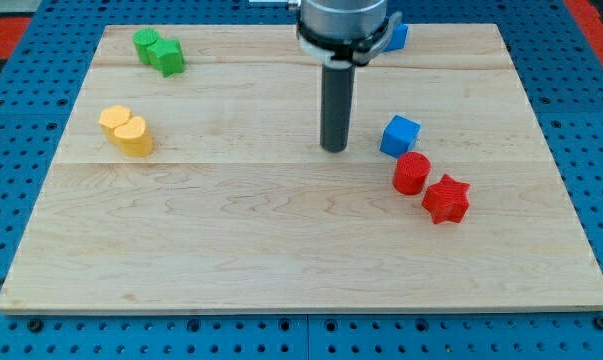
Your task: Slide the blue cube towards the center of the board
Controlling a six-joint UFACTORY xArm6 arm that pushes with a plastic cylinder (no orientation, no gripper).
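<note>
Blue cube [400, 135] sits right of frame centre, a little above mid-height, resting on the counter [231, 230]. Its lower right corner is very near or touching the red cylinder [412, 173]; cannot tell which. Red star-shaped block [446, 199] lies just beside that cylinder, further to the lower right.

My tip [334, 149] stands just left of the blue cube, near but apart, roughly level with it. No jaws on this rig, only the rod, so nothing to report as apart or together.

Judgement: the tip is on the wrong side for the push. The board's centre lies left and slightly below the cube, where the tip itself now stands. To do it well, go around the cube's upper side to its right face, keeping clear of it on the way, then push leftward and slightly down through the middle of that face so it does not spin. Risk: passing along the lower side would catch the red cylinder.

Further out: another blue block [397, 38] at top edge, partly hidden behind the arm. Green block [159, 51] in the upper left. Yellow block [127, 130] at left, mid-height. All well apart from the work.
</note>
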